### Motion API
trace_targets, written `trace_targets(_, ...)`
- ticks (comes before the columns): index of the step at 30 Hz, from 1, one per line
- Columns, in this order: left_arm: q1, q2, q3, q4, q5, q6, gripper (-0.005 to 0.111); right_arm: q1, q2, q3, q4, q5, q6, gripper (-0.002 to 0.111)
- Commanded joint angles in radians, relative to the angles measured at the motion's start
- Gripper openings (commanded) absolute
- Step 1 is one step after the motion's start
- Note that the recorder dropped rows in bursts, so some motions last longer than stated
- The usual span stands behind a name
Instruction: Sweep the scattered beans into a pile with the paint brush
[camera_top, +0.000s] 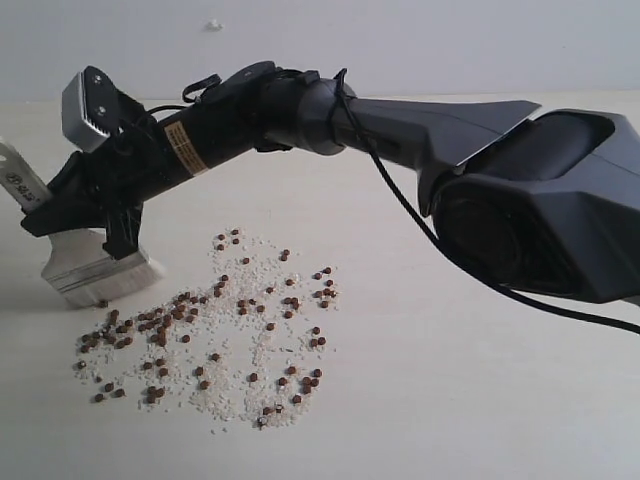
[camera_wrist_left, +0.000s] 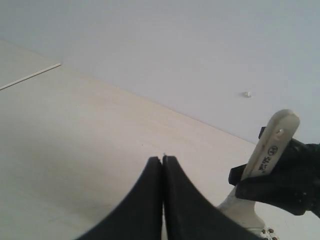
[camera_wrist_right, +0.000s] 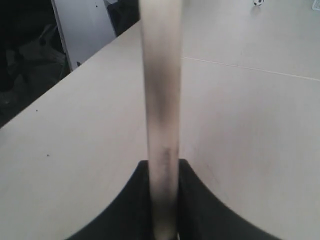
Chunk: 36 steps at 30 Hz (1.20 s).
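Beans (camera_top: 160, 322): dozens of small reddish-brown ones, scattered over the surface (camera_top: 450, 400) in front of the paint brush (camera_top: 95, 270) and out to its right in the exterior view. They lie thickest in a band just off its bristles, and one bean sits right at the bristle edge.
White grains (camera_top: 215, 395): mixed among the beans, spreading from near the paint brush to well away from it.
Paint brush: bristles down on the surface and tilted, with the metal band above them. The pale wooden handle slants up and away, and a dark mark shows near its end. The handle also appears in the left wrist view (camera_wrist_left: 272, 145) and the right wrist view (camera_wrist_right: 161, 100).
Right gripper (camera_top: 85, 215): clamped on the paint brush handle above the metal band. In its own wrist view (camera_wrist_right: 162, 170) a black finger presses on each side of the handle.
Right arm (camera_top: 480, 170): dark, and reaches across the exterior view to the paint brush. A black cable (camera_top: 400, 200) runs along it.
Left gripper (camera_wrist_left: 162, 165): clenched, the two black fingers meeting with nothing between them. It is above bare surface, apart from the paint brush, which is held to its right.
Wall (camera_top: 400, 50): pale and plain, behind the paint brush, with a small white speck (camera_top: 214, 24) on it.
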<state>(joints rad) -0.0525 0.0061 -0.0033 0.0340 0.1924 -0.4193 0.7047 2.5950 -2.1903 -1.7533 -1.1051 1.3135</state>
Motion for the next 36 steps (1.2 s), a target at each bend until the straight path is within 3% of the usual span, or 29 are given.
trace_targets(1, -0.006, -0.006, 0.003, -0.003, -0.004, -0.003, 0.000, -0.026, -0.053, -0.012, 0.009, -0.034, 0.052, 0.000)
trace_targets(8, -0.006, -0.006, 0.003, -0.003, -0.004, -0.003, 0.000, -0.035, -0.162, -0.012, 0.009, 0.039, 0.150, 0.000)
trace_targets(16, -0.006, -0.006, 0.003, -0.003, -0.004, -0.003, 0.000, -0.035, -0.258, -0.012, 0.009, 0.195, 0.630, 0.000)
trace_targets(20, -0.006, -0.006, 0.003, -0.003, -0.004, -0.003, 0.000, -0.038, -0.278, -0.010, 0.009, 0.295, 0.755, 0.000)
trace_targets(26, -0.006, -0.006, 0.003, -0.003, -0.004, -0.003, 0.000, -0.047, -0.278, 0.003, 0.009, 0.364, 0.783, 0.000)
trace_targets(34, -0.006, -0.006, 0.003, -0.003, -0.004, -0.003, 0.000, -0.077, -0.280, 0.020, 0.009, 0.635, 0.775, 0.000)
trace_targets(36, -0.006, -0.006, 0.003, -0.003, -0.004, -0.003, 0.000, -0.077, -0.285, 0.020, 0.009, 0.574, 0.528, 0.000)
